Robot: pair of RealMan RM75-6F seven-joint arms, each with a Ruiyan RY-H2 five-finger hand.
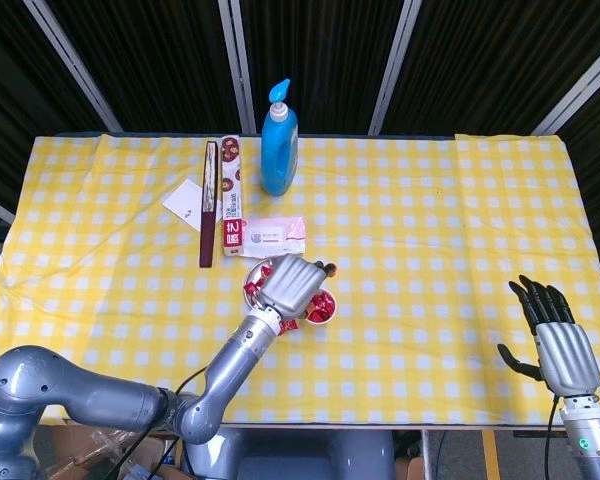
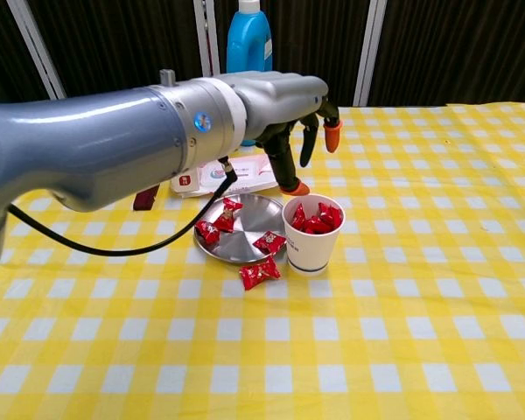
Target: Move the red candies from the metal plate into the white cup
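The metal plate (image 2: 245, 234) sits left of the white cup (image 2: 311, 242), which holds several red candies (image 2: 316, 219). Four red candies lie on the plate (image 2: 212, 226), and one (image 2: 259, 273) lies on the cloth in front of it. My left hand (image 2: 284, 114) hovers above the cup's far side, open, its orange-tipped fingers (image 2: 332, 134) spread and holding nothing. In the head view that left hand (image 1: 286, 285) covers most of the plate (image 1: 252, 281) and part of the cup (image 1: 323, 310). My right hand (image 1: 558, 343) stays open at the table's right front edge.
A blue pump bottle (image 1: 278, 140), a long brown-and-white box (image 1: 222, 200), a white card (image 1: 189, 203) and a pink-white packet (image 1: 273, 235) lie behind the plate. Yellow checked cloth (image 1: 450, 250) covers the table.
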